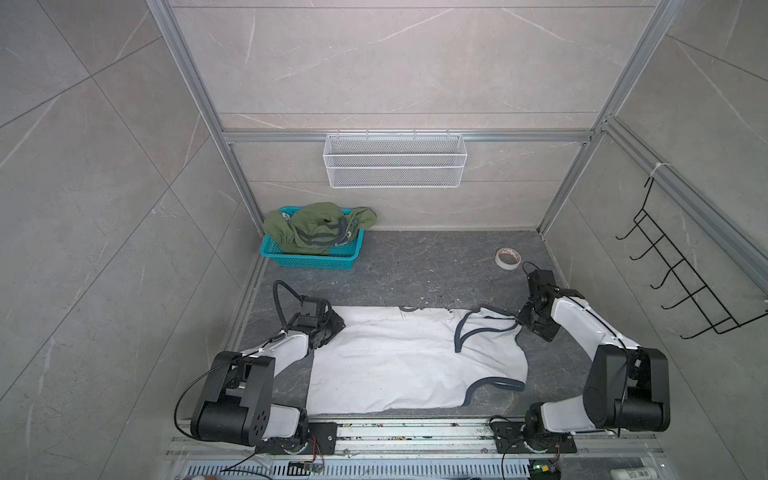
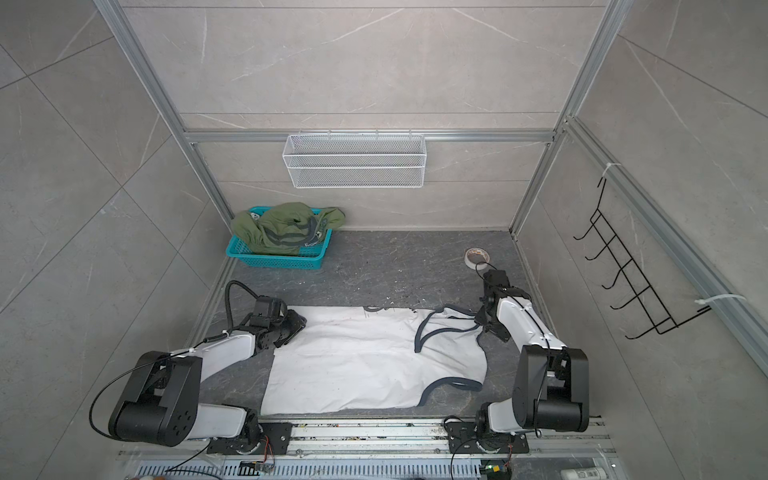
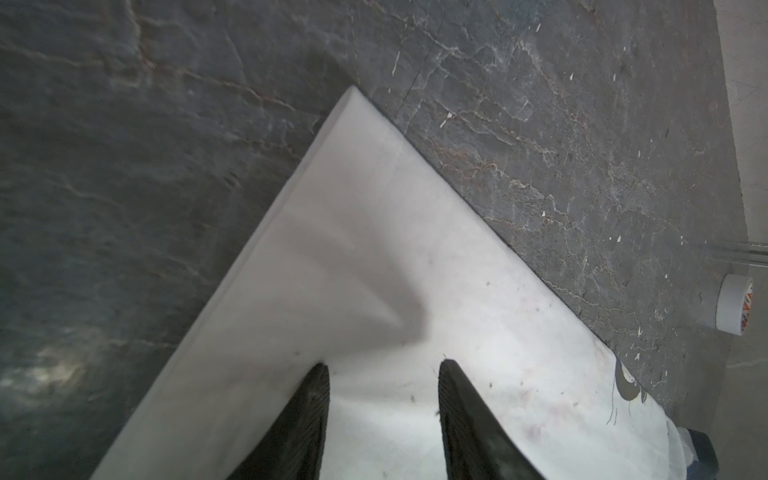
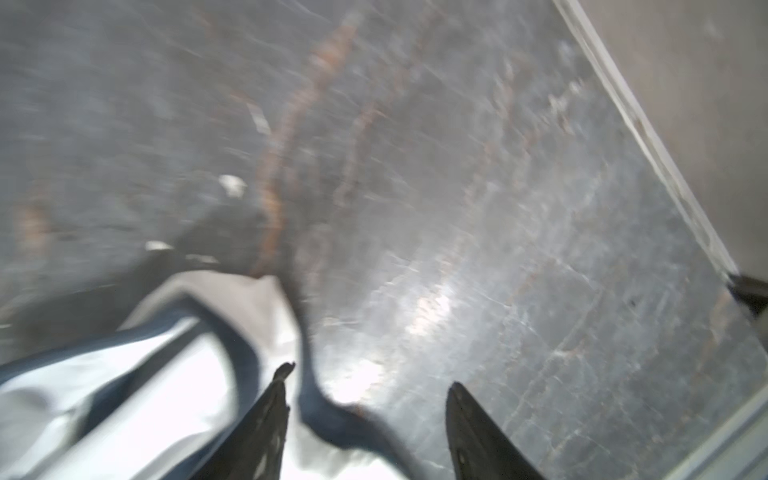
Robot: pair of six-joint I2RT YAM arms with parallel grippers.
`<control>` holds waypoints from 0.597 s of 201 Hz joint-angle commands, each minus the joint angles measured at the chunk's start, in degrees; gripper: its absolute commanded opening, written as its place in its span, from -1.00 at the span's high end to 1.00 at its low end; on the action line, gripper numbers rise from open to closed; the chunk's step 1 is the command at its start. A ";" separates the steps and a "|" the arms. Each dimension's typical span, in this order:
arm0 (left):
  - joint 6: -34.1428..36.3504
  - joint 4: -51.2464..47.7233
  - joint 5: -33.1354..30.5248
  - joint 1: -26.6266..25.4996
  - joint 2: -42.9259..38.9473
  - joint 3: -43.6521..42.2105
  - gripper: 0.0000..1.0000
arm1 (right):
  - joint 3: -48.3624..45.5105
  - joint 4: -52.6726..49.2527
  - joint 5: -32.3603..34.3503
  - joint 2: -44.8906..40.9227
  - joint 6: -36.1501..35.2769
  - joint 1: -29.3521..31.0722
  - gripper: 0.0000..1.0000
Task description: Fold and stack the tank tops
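White tank top point(image 1: 395, 365) flat; left pincer point(image 3: 382, 365) agape over far-left hem corner point(image 3: 353, 124), right pincer point(image 4: 370, 375) agape astride strap point(image 4: 332, 419). Should pinch both layers first.

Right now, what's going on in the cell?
Both arms are working the white tank top, spread on the table. The left tool sits open over a hem corner; the right tool is open at a navy shoulder strap. Neither grips cloth. The olive tank top lies heaped in the teal basket, not yet folded.
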 commanded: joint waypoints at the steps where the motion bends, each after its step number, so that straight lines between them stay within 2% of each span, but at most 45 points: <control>1: -0.46 -7.25 -3.35 1.05 1.14 -2.91 0.05 | 4.03 -3.38 -1.73 4.53 -2.55 1.03 -0.28; 64: -0.38 -7.45 -3.15 1.19 0.74 -2.92 0.00 | 6.54 -3.06 -3.06 12.60 -0.88 1.16 -0.25; 95: -1.14 -7.92 -3.87 1.51 0.56 -3.03 -0.02 | 4.68 -2.66 1.32 10.35 2.31 -2.07 -0.16; 120: -1.78 -7.93 -3.79 2.38 0.49 -3.45 -0.03 | 2.09 -0.71 -0.15 7.50 3.32 -5.50 -0.11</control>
